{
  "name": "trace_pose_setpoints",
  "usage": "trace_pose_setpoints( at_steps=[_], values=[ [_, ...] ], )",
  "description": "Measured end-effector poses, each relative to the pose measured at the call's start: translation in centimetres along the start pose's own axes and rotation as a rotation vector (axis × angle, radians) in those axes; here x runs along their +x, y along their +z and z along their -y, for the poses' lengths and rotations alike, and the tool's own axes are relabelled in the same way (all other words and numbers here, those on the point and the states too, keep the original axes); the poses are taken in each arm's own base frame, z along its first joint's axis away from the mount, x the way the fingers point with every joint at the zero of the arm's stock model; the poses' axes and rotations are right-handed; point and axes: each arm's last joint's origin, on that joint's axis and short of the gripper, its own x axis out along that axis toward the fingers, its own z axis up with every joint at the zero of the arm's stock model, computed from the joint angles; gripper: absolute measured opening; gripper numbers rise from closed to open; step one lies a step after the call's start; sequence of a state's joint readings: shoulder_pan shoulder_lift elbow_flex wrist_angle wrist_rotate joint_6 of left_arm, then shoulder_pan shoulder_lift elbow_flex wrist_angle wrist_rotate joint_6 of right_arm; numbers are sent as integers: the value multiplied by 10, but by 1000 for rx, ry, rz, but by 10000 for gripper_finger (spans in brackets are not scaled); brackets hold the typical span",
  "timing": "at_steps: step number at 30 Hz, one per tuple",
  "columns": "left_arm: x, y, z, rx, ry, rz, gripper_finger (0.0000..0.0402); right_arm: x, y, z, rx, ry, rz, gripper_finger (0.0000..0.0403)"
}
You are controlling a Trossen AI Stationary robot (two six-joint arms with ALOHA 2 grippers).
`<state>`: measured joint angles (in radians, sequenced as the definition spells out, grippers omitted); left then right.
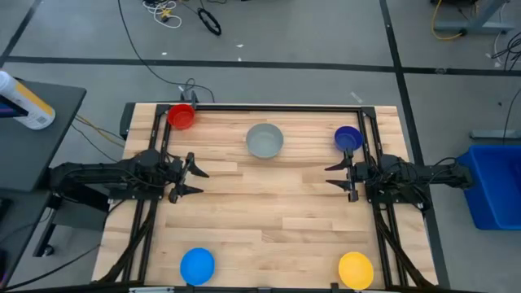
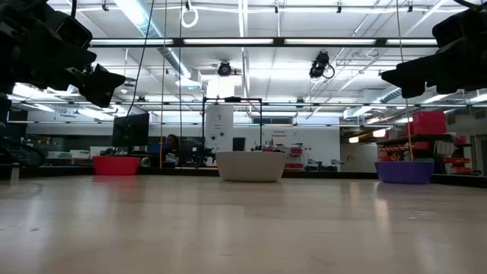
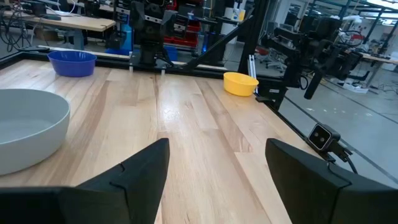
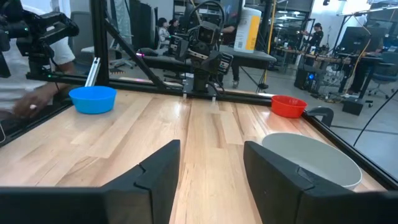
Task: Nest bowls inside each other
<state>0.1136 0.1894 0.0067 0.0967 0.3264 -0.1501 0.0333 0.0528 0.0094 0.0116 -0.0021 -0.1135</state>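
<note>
Five bowls stand apart on their bases on the wooden table: red (image 1: 181,116) at the far left corner, grey (image 1: 264,140) at the far middle, dark blue (image 1: 348,137) at the far right, light blue (image 1: 197,266) near left, yellow (image 1: 356,269) near right. My left gripper (image 1: 195,177) hovers open above the table's left side, pointing level toward the middle. My right gripper (image 1: 334,175) hovers open above the right side, facing it. Nothing lies between the fingers of either. The wrist views show the grey bowl (image 3: 25,127) (image 4: 314,158) beside each gripper's fingers.
A black frame (image 1: 269,107) runs round the table's edges. A person's blurred hand (image 4: 28,106) shows beyond the table's near left side. A blue bin (image 1: 492,183) stands on the floor to the right. Bare wood lies between the two grippers.
</note>
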Motion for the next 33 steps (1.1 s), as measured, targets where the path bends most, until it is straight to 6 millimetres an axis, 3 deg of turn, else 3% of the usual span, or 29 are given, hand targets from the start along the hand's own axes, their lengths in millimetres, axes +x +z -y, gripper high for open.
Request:
trace_pose_setpoints(
  at_steps=[7,33],
  values=[
    [0,0,0,0,0,0,274,0,0,0,0,0,0,181],
    [0,0,0,1,0,2,274,0,0,0,0,0,1,222]
  ],
)
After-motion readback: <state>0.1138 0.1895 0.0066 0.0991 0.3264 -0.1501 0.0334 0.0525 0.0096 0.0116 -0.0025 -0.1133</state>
